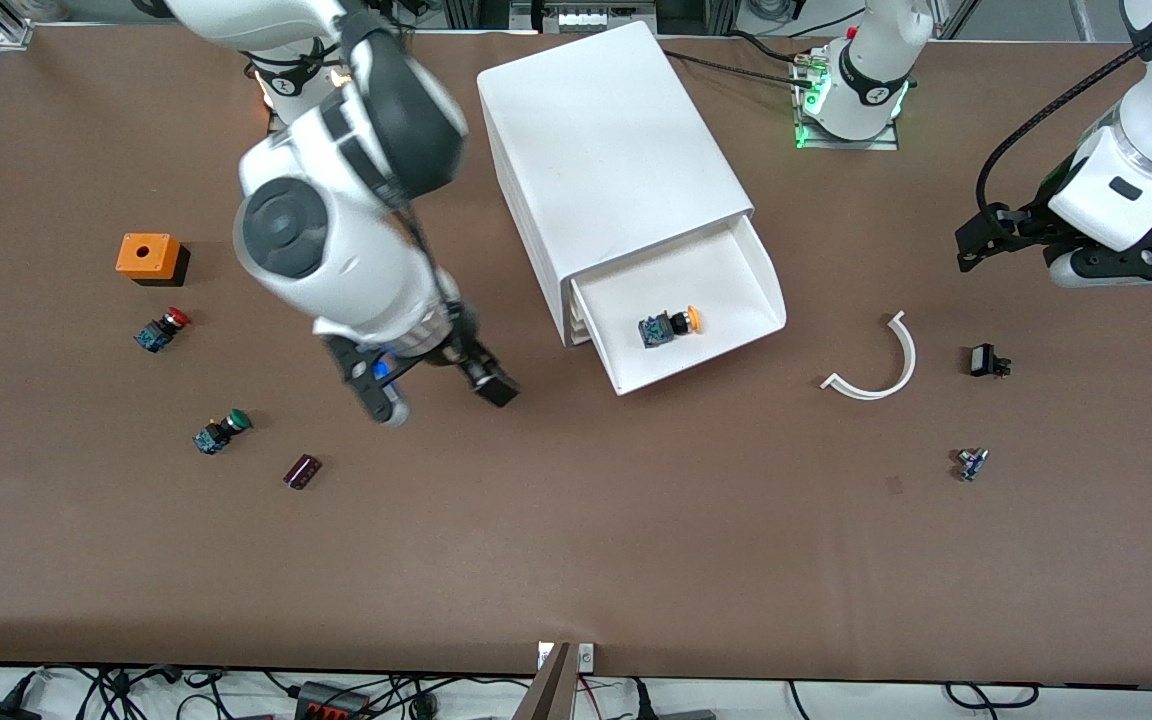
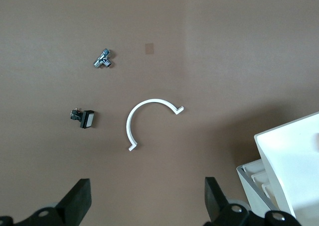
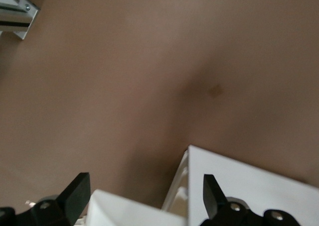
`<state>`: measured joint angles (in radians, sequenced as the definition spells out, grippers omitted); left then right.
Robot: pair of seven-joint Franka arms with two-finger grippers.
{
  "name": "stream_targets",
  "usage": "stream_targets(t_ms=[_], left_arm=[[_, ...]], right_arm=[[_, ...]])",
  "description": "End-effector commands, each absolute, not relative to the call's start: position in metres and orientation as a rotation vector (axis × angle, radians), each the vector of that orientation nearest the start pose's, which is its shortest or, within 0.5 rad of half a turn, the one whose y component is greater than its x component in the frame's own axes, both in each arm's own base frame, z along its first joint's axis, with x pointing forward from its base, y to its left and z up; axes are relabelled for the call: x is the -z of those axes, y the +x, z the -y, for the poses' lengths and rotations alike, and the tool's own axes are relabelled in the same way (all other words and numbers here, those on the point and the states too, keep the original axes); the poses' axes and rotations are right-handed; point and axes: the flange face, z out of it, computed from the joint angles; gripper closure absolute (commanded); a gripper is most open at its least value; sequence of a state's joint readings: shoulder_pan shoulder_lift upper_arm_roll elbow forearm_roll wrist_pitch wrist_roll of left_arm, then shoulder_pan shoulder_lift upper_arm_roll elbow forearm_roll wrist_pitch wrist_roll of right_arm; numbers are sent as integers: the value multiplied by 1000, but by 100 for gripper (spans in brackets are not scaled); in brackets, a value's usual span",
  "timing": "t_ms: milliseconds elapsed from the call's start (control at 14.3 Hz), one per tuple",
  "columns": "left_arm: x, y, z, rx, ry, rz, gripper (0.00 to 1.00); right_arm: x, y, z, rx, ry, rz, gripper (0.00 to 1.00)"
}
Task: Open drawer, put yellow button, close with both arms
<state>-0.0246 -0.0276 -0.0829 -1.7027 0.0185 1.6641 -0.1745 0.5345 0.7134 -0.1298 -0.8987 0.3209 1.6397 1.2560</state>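
Closing the drawer [image 1: 736, 290] squarely needs both spread end effectors, right [image 1: 433, 392] and left [image 1: 1021, 245], pressing its six-o'clock lip evenly, yellow button [image 1: 671, 327] inside.

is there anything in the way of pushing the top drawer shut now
Nothing visible. The yellow button lies inside the open drawer, below its rim. The right gripper hangs open beside the drawer's front; the left gripper waits open.

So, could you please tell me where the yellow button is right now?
In the front view, the yellow button lies on its side inside the pulled-out top drawer of the white cabinet, near the middle of the table.
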Motion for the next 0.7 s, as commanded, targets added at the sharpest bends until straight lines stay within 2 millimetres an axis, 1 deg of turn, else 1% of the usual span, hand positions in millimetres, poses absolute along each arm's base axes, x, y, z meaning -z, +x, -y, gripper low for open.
stream_targets(t_ms=[0,140,279,349,488,558,628], left_arm=[[-591,551,61,-23,-3125,114,0],[-591,551,64,-22,-3129,110,0],[-591,551,65,-22,-3129,105,0],[-592,551,67,-22,-3129,107,0],[-591,556,68,-31,-3130,102,0],[-595,562,70,-25,-3132,100,0],[-595,566,71,-63,-3130,96,0]], right_arm=[[-485,678,-283,-279,-2789,-1034,0],[-478,692,-238,-268,-2852,-973,0],[-473,699,-211,-253,-2905,-913,0],[-476,701,-200,-244,-2913,-878,0],[-484,708,-169,-204,-2947,-757,0],[-488,707,-158,-200,-2986,-697,0],[-491,704,-150,-222,-3001,-671,0]])
